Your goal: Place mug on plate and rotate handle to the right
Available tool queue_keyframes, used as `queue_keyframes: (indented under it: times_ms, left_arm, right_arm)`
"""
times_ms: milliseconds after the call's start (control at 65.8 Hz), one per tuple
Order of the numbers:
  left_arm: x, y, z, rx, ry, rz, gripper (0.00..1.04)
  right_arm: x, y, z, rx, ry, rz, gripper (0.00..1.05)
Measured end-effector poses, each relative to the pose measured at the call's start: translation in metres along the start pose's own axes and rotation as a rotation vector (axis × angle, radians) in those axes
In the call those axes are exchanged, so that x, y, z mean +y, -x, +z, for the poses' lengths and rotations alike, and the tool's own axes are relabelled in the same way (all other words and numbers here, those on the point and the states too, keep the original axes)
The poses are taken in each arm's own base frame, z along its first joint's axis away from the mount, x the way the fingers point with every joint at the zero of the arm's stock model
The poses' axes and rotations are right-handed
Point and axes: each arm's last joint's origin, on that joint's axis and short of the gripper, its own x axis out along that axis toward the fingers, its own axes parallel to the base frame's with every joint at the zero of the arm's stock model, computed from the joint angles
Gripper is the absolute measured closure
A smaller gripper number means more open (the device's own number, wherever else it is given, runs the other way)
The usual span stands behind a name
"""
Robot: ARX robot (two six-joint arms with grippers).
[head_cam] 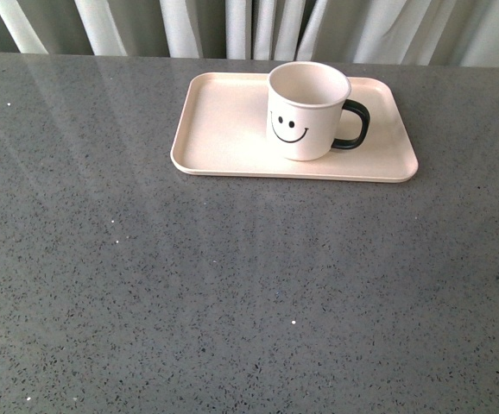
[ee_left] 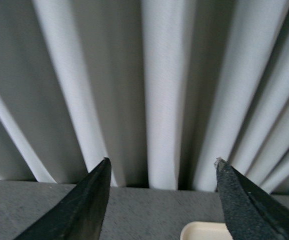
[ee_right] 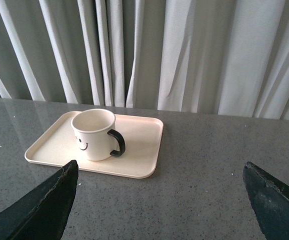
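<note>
The white mug (head_cam: 306, 108) with a black smiley face stands upright on the pale pink plate (head_cam: 219, 129) at the back of the table. Its black handle (head_cam: 355, 126) points to the right. Neither arm shows in the front view. In the right wrist view the mug (ee_right: 93, 134) sits on the plate (ee_right: 139, 150), well ahead of my right gripper (ee_right: 159, 170), which is open and holds nothing. My left gripper (ee_left: 162, 162) is open too and faces the curtain, with only a corner of the plate (ee_left: 204, 231) showing between its fingers.
The dark grey speckled table (head_cam: 232, 293) stretches from the plate to the front edge. Grey-white curtains (head_cam: 258, 26) hang just behind the table's far edge.
</note>
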Motion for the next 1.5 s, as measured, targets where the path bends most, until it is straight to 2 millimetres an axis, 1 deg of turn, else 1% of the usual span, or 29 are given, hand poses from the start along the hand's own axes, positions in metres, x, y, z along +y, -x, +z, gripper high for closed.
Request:
queue_keyframes:
  times_ms: [46, 122, 182, 228, 243, 319, 547, 669, 775, 821, 912, 1018, 1200, 1504]
  left_arm:
    - [0.013, 0.019, -0.006, -0.015, 0.003, 0.002, 0.64]
    - [0.029, 0.042, -0.018, 0.002, -0.003, 0.007, 0.77]
    - [0.043, 0.065, -0.031, 0.029, -0.01, 0.009, 0.91]
    - [0.049, 0.081, -0.037, 0.038, -0.012, 0.002, 1.02]
    - [0.05, 0.084, -0.038, 0.038, -0.012, 0.001, 1.03]
    - [0.059, 0.104, -0.041, 0.038, -0.014, -0.009, 1.03]
    - [0.081, 0.155, -0.052, 0.037, -0.014, 0.002, 1.03]
    - [0.086, 0.173, -0.054, 0.036, -0.014, -0.001, 1.03]
    - [0.089, 0.185, -0.057, 0.041, -0.015, 0.004, 1.03]
    - [0.094, 0.19, -0.058, 0.042, -0.015, -0.017, 1.03]
    - [0.101, 0.199, -0.064, 0.03, -0.015, 0.007, 1.03]
    - [0.101, 0.209, -0.069, 0.05, -0.016, 0.001, 1.03]
    - [0.101, 0.224, -0.066, 0.041, -0.016, 0.004, 1.03]
    - [0.101, 0.24, -0.062, 0.031, -0.016, 0.004, 1.03]
  right_arm:
    - [0.0, 0.0, 0.0, 0.0, 0.0, 0.0, 0.09]
    - [0.0, 0.0, 0.0, 0.0, 0.0, 0.001, 0.09]
    - [0.0, 0.0, 0.0, 0.0, 0.0, 0.0, 0.09]
    - [0.0, 0.0, 0.0, 0.0, 0.0, 0.0, 0.09]
    - [0.0, 0.0, 0.0, 0.0, 0.0, 0.0, 0.09]
    - [0.0, 0.0, 0.0, 0.0, 0.0, 0.0, 0.09]
    - [0.0, 0.0, 0.0, 0.0, 0.0, 0.0, 0.09]
    - [0.0, 0.0, 0.0, 0.0, 0.0, 0.0, 0.09]
    - [0.0, 0.0, 0.0, 0.0, 0.0, 0.0, 0.09]
    - [0.0, 0.0, 0.0, 0.0, 0.0, 0.0, 0.09]
    - [0.0, 0.0, 0.0, 0.0, 0.0, 0.0, 0.09]
    - [0.0, 0.0, 0.0, 0.0, 0.0, 0.0, 0.09]
    - [0.0, 0.0, 0.0, 0.0, 0.0, 0.0, 0.09]
    - [0.0, 0.0, 0.0, 0.0, 0.0, 0.0, 0.09]
